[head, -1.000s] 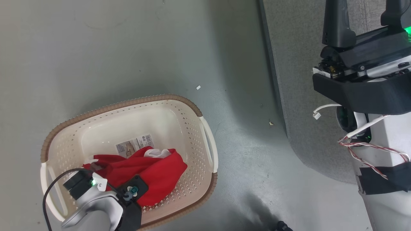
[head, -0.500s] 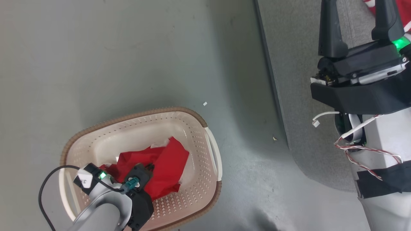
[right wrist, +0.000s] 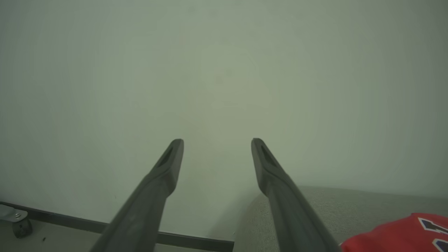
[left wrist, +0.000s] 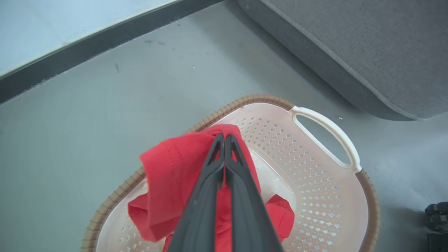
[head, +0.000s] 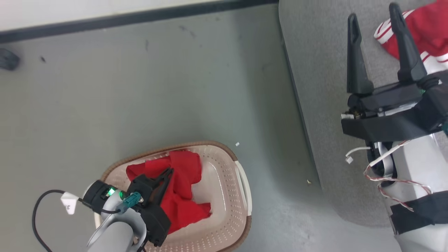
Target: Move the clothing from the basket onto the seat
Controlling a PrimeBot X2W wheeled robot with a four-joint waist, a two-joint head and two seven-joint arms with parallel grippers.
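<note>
As the left tool [left wrist: 223,137] pinches it, clothing [left wrist: 168,175] hangs lengthwise into the basket [left wrist: 371,196].

Floor [head: 175,87] btwn basket [head: 218,146] & seat [head: 315,70] open; jersey [head: 428,29] on seat, extent unclear.

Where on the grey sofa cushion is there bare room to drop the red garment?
The grey fabric sofa cushion is bare along its left side, from the floor-side edge to the red white-striped jersey. The upper right is crowded: jersey there, open right gripper beside it.
</note>
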